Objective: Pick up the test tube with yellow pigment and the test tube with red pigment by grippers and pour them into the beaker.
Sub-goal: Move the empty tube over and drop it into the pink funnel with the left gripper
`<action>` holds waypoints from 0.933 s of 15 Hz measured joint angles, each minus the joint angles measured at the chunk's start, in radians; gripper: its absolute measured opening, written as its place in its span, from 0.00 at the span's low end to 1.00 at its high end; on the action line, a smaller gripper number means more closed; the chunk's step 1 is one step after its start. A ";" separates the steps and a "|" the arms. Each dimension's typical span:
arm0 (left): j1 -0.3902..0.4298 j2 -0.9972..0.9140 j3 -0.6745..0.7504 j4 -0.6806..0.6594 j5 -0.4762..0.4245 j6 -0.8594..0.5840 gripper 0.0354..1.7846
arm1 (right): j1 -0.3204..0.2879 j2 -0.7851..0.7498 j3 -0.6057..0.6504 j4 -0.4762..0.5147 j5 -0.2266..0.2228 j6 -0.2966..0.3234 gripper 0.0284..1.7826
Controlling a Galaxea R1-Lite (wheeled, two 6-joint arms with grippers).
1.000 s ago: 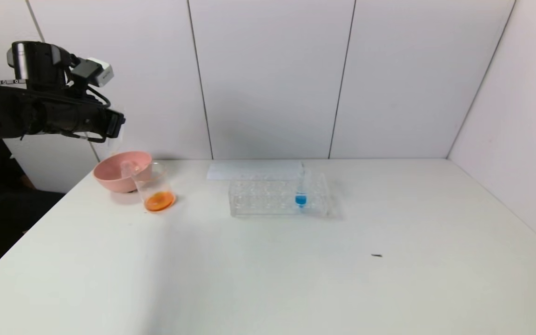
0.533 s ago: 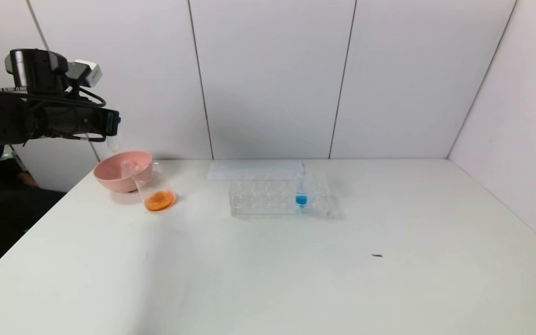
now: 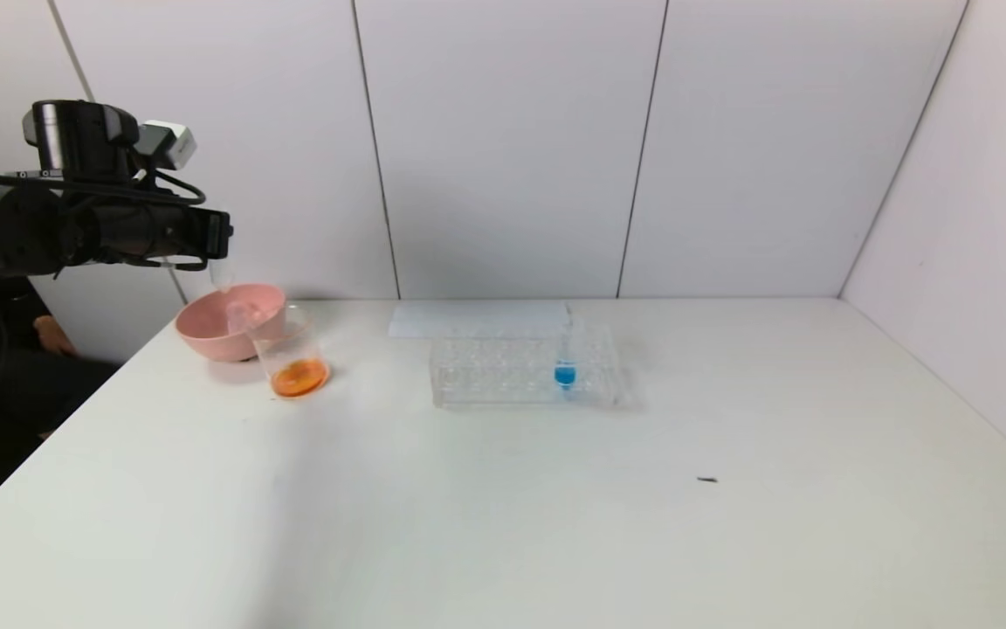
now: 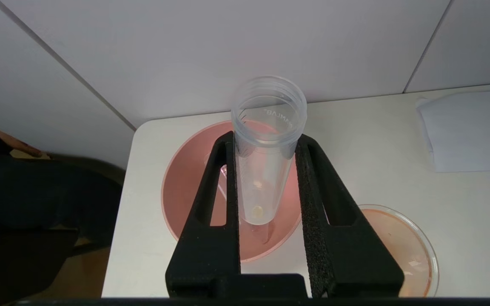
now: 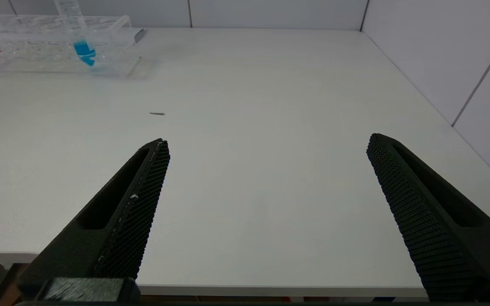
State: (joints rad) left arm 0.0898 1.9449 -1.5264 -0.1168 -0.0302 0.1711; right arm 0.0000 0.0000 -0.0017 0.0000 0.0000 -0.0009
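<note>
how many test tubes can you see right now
3, maybe more hidden. One empty tube is clamped in the left gripper above the pink bowl; one lies inside that bowl; the blue-liquid tube stands in the rack.

A clear tube rack (image 3: 522,370) holds one blue-liquid tube (image 3: 565,360), with a pink bowl (image 3: 222,321) well apart to its left and white paper (image 3: 477,320) just behind it

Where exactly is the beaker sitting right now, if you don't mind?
In the head view, the beaker stands on the table's far left, close to the pink bowl, left of the tube rack.
</note>
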 joint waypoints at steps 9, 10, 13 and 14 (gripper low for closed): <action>0.032 0.030 0.028 -0.050 -0.001 -0.003 0.23 | 0.000 0.000 0.000 0.000 0.000 0.000 0.95; 0.037 0.035 0.029 -0.051 0.000 -0.003 0.23 | 0.000 0.000 0.000 0.000 0.000 0.000 0.95; 0.045 0.049 0.029 -0.051 -0.001 -0.003 0.23 | 0.000 0.000 0.000 0.000 0.000 0.000 0.95; 0.049 0.055 0.029 -0.056 -0.001 -0.004 0.23 | 0.000 0.000 0.000 0.000 0.000 0.000 0.95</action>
State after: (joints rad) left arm 0.1389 2.0002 -1.4970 -0.1726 -0.0313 0.1674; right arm 0.0000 0.0000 -0.0017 0.0000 0.0000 -0.0004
